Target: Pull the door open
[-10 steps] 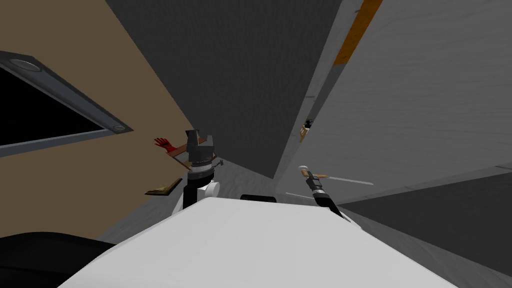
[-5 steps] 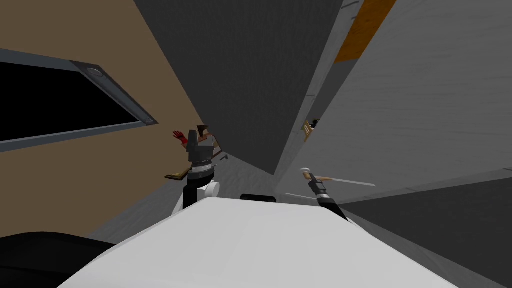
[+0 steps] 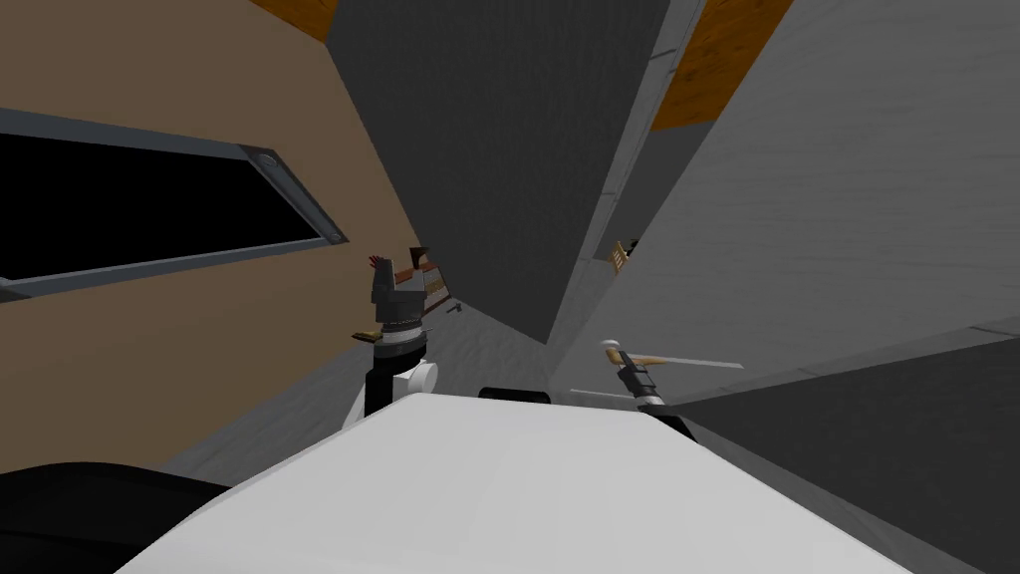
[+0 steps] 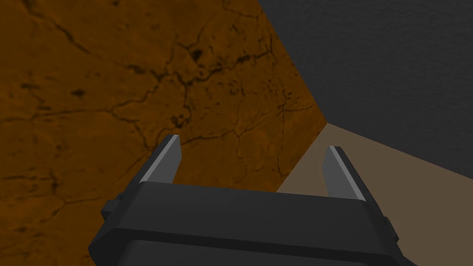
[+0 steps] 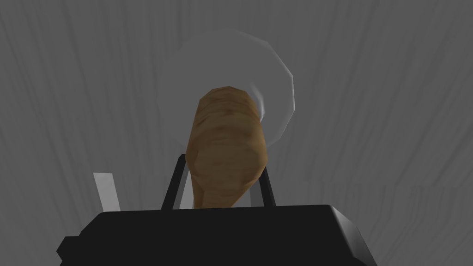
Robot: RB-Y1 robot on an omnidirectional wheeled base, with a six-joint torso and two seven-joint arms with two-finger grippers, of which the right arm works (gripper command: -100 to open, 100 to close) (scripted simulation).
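The light grey door [image 3: 827, 219] stands on my right, its face slanting across the head view. A brown lever handle [image 3: 645, 359] juts from it, and my right gripper [image 3: 623, 361] is shut on that lever. In the right wrist view the brown handle [image 5: 226, 138] sits between the fingers of the right gripper [image 5: 221, 159], with its pale round plate [image 5: 277, 78] on the grey door face [image 5: 392, 115] behind. My left gripper [image 3: 393, 284] is raised at centre left, away from the door. Its fingers stand open with nothing between them in the left wrist view [image 4: 253, 154].
A tan wall with a grey-framed window [image 3: 299, 199] onto a black area runs along my left. A dark grey wall [image 3: 498, 149] stands ahead, and the pale door frame [image 3: 637, 130] rises beside it. Small brown objects [image 3: 430, 274] lie on the grey floor [image 3: 478, 344] past the left gripper.
My view has swung: the tan wall and its window have slid to the right, and the floor objects have moved in behind the left arm. The right gripper has stayed shut on the handle.
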